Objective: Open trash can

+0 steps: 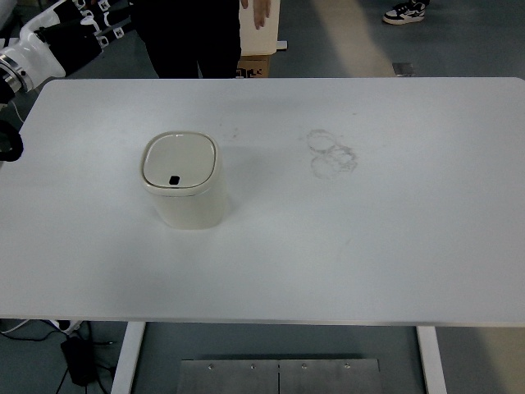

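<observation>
Press the black button (174, 180) on the bin (182, 189) lid squarely; left robot hand (86, 29) far off, finger state unclear.

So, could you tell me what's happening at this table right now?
Nothing is being handled yet. A cream trash can stands on the white table with its lid shut. The robot's left arm shows at the top left corner, well away from the can, with no robot hand on it. A person stands beyond the table's far edge.
</observation>
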Controlling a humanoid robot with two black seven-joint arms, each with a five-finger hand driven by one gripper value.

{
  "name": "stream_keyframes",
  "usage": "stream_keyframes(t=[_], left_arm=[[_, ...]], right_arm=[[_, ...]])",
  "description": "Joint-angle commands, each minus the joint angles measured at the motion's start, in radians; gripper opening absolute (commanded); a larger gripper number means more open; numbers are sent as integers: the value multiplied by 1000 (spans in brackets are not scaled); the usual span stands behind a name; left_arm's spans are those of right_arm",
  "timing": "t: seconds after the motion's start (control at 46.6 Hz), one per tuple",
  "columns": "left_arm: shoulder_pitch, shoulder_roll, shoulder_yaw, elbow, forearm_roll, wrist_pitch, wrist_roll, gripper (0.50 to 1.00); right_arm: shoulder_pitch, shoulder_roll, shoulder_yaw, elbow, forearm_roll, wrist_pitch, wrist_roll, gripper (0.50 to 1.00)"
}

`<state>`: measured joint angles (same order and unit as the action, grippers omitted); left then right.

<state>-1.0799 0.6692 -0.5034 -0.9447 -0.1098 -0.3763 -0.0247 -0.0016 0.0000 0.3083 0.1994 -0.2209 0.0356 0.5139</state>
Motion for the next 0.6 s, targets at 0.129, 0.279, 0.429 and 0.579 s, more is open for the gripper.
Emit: stream_keyframes(t=[0.129,0.279,0.429,0.579], left_arm=[[-104,62,92,-81,122,-13,71,1000],[-159,96,155,-108,238,-68,94,1000],[-215,133,223,-124,335,-128,95,1000],[-264,173,299,-163,424,-187,127,1000]], right_arm=[[0,0,0,0,0,1,0,991],[0,0,0,0,0,0,0,991],[0,0,0,0,0,0,0,991],[0,0,0,0,0,0,0,991]])
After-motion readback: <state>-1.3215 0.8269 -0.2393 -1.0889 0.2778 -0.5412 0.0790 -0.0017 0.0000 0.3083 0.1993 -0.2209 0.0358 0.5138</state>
